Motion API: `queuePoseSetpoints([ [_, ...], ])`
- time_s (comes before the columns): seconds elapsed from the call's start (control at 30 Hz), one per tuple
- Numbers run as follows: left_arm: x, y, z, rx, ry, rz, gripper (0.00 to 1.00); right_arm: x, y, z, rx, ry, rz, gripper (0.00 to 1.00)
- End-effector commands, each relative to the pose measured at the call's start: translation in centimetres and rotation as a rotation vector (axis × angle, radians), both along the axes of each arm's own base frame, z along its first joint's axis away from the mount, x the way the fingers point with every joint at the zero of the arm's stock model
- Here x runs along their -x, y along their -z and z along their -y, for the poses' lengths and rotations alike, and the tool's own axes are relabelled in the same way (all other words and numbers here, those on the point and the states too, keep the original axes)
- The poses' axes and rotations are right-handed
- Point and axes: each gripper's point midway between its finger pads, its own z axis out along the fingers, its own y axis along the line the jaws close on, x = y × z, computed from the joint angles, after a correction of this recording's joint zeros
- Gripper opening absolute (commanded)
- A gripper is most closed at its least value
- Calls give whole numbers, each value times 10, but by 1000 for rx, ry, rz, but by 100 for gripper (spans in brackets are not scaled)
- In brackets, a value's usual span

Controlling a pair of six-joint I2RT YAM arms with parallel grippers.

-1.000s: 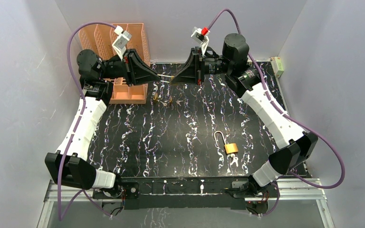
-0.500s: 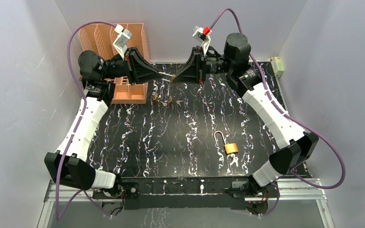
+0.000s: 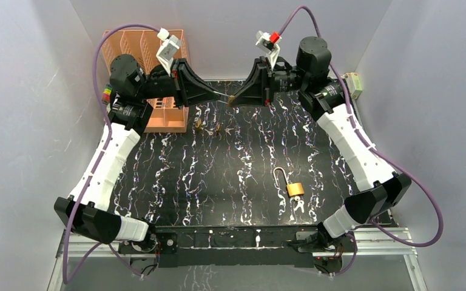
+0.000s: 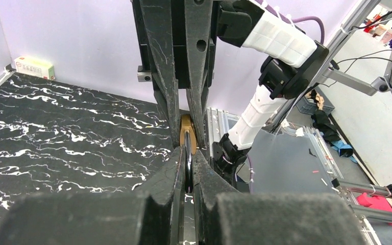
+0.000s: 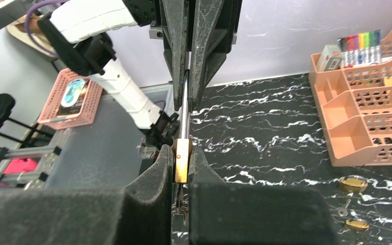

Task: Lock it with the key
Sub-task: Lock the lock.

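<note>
Two claws, one per arm, meet tip to tip in the air above the far side of a black, white-veined marble-pattern table top (image 3: 218,176). The left claw (image 4: 186,153) is pressed together on the silver shackle of a padlock, seen edge-on. The right claw (image 5: 182,153) is clamped on the padlock's brass body (image 5: 181,162). Shackle and body meet between the two sets of fingertips.

Another brass padlock with a silver shackle (image 3: 292,187) lies flat on the table top near the front right, close to the lower part of the right arm and well apart from both claws. Its shackle looks open. A small pale item lies just beside it, too small to identify.

One peach-coloured plastic desk organiser (image 3: 171,118) stands at the far left of the table top, partly hidden by the left arm. The right wrist view shows a row of coloured marker pens (image 5: 360,41) in it. Two small brass pieces (image 5: 351,184) lie on the table top near the organiser, close to each other; what they are is unclear. One small white box (image 3: 355,83) sits at the far right edge
</note>
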Motion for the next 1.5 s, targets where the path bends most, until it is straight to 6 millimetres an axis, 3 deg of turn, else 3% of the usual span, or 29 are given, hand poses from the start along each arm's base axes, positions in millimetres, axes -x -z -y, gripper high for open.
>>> queuePoseSetpoints([
  [0.0, 37, 1, 7, -37, 124, -7, 0, 6, -26, 18, -29, -66, 91, 0],
  [0.5, 55, 0, 0, 8, 106, -23, 0, 15, -28, 30, 1, -240, 20, 0],
  [1.07, 71, -3, -3, 13, 168, -80, 0, -7, -17, 34, 28, -122, 20, 0],
  [1.47, 67, -3, 1, 30, 170, -137, 0, -19, -11, 31, 49, -43, 50, 0],
])
